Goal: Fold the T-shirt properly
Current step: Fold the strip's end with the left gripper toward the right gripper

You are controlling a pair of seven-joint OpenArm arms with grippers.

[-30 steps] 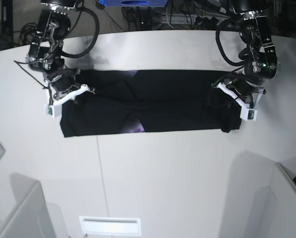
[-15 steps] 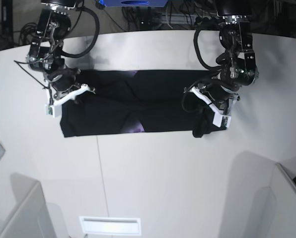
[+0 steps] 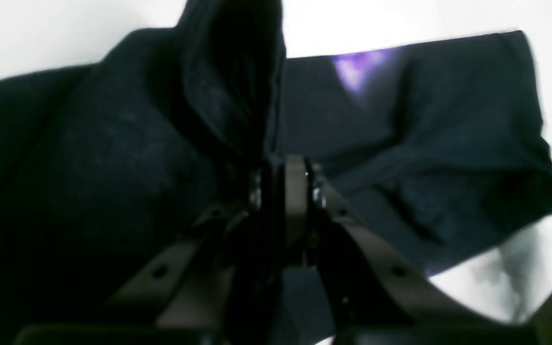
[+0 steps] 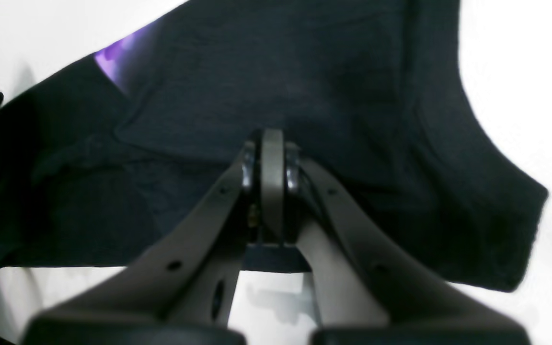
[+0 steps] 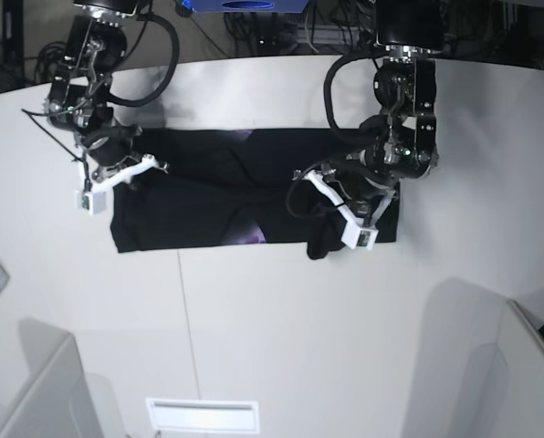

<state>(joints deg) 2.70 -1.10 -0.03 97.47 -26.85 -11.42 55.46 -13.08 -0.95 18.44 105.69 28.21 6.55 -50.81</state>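
T-shirt (image 5: pixel 208 196) lay flat on white table (image 5: pixel 272 310). Left gripper (image 5: pixel 331 214) pinched tight on its raised end fold; right gripper (image 5: pixel 126 169) clamped together on the opposite end.

Black T-shirt (image 5: pixel 208 196) lies on white table (image 5: pixel 281 328).

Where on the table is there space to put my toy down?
The white table is bare in front of the T-shirt, and there is a strip behind it. It is crowded at both shirt ends, where the left gripper and right gripper work.
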